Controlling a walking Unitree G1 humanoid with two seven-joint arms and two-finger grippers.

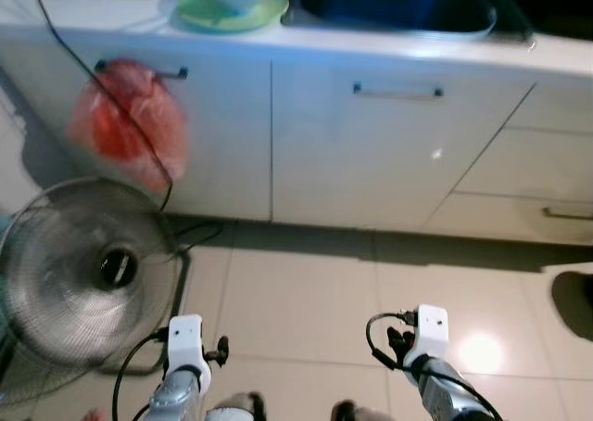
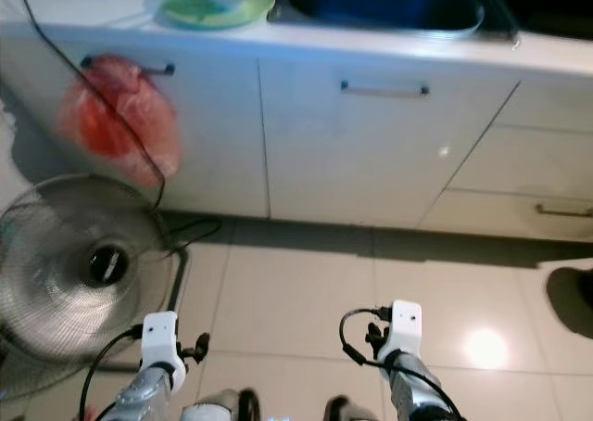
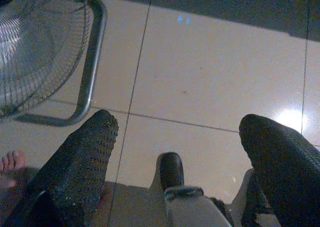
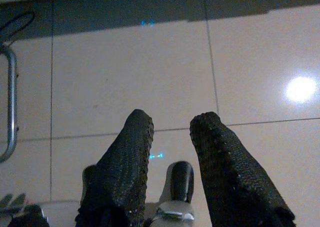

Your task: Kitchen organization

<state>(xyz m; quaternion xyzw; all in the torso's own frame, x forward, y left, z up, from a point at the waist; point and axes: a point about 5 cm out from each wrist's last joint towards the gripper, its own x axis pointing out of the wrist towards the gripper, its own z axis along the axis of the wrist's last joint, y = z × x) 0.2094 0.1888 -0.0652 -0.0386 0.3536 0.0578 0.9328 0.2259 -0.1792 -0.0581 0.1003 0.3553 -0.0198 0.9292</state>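
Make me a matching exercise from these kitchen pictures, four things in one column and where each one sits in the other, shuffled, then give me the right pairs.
Things:
1. Red plastic bag
2. Round grey metal floor fan
3. Green plate
4. Dark sink basin

Places:
A. Set into the white countertop, to the robot's right of the plate
B. Hanging from a cabinet door handle
C. On the countertop, with a bowl on it
D. Standing on the tiled floor, to the robot's left

Pairs: 1-B, 2-D, 3-C, 4-A
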